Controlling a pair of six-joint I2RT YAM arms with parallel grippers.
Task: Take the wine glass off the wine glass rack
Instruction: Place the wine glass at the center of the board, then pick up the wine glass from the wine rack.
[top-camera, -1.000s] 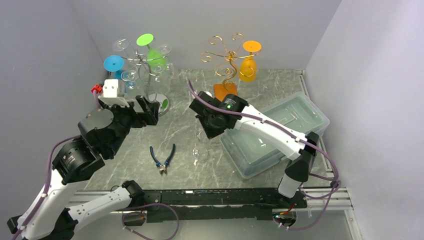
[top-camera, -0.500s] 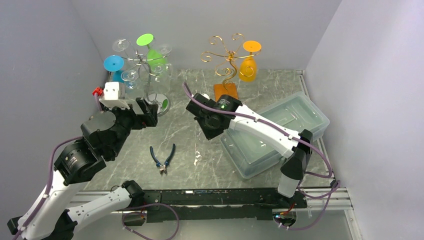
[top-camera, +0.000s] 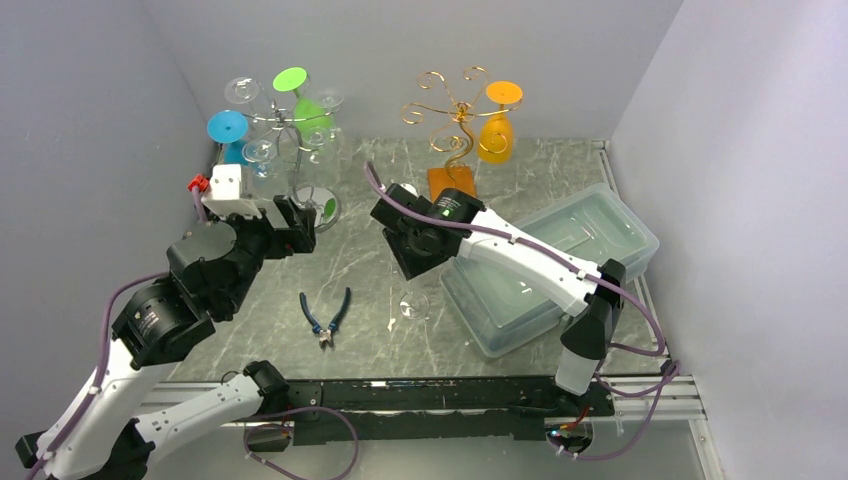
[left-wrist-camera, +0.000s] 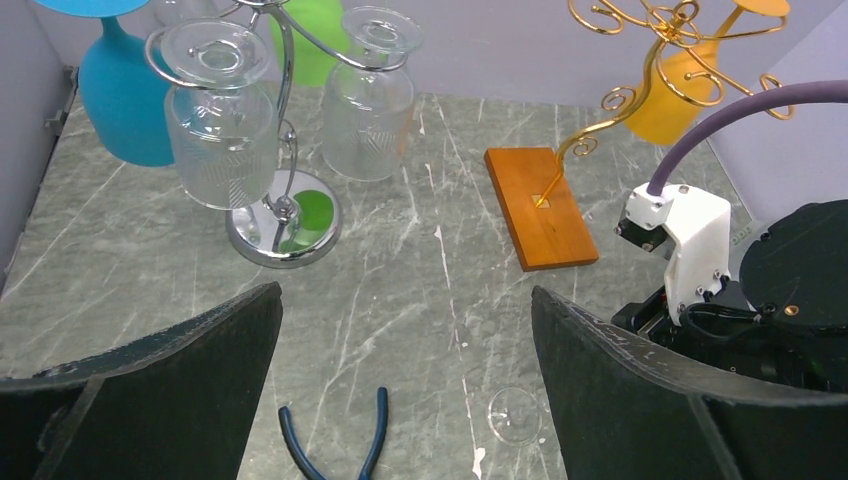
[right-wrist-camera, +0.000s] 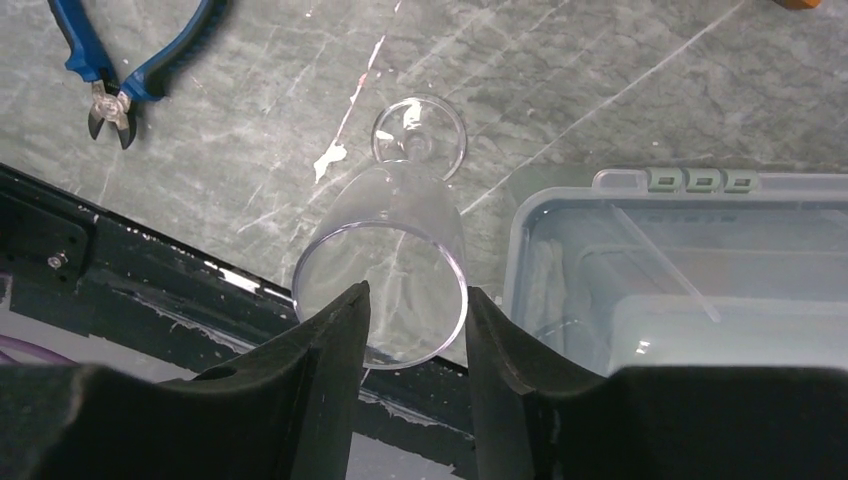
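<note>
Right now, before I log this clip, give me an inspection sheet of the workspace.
Surface: grey marbled table, white scuffs.
Job's things: silver rack with hanging glasses, blue, green and clear; gold rack with an orange glass; clear wine glass off the racks, upright, foot at the table.
Clutter: blue-handled pliers; clear plastic bin.
Grippers: left gripper open, empty, facing the silver rack; right gripper opening at the clear wine glass's bowl.
Cables: purple cables along both arms, no snag seen.
Surroundings: plain walls on three sides.
</note>
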